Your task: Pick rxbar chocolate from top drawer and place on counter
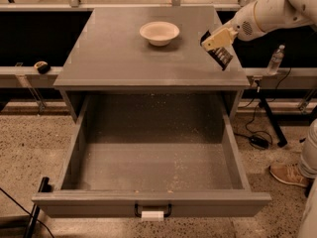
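My gripper (216, 41) reaches in from the upper right and is opening around the rxbar chocolate (221, 57), a black wrapper bar with pale lettering. The bar hangs tilted just above the right part of the grey counter (119, 58). The top drawer (153, 155) is pulled wide open below the counter; its speckled floor holds nothing. Its dark handle with a white tag (152, 213) faces me.
A white bowl (159, 32) stands on the counter at the back centre. A clear bottle (275, 59) stands on a ledge right of the cabinet. A person's shoe (290, 174) and cables lie on the terrazzo floor at the right.
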Robot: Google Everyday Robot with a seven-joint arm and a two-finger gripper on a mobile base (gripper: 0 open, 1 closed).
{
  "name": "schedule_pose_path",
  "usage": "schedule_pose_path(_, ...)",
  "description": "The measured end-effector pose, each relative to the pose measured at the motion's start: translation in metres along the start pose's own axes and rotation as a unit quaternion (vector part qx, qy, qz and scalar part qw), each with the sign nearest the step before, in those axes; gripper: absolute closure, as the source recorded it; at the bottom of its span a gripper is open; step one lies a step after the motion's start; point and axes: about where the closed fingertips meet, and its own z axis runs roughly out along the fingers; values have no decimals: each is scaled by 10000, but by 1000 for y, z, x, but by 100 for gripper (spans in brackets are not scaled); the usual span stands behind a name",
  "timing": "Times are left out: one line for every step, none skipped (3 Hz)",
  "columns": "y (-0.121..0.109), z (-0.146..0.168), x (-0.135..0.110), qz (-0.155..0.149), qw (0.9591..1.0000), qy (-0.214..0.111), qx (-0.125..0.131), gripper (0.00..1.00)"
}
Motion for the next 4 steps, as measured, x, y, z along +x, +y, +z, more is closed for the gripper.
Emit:
schedule_pose_path(0, 0, 0, 0, 10000, 0, 0, 27)
schedule_pose_path(0, 0, 0, 0, 10000, 0, -2, 4)
schedule_pose_path(0, -1, 0, -70, 10000, 43, -6, 0)
schedule_pose_path(-6, -21, -2, -879, 9947, 531, 26, 0)
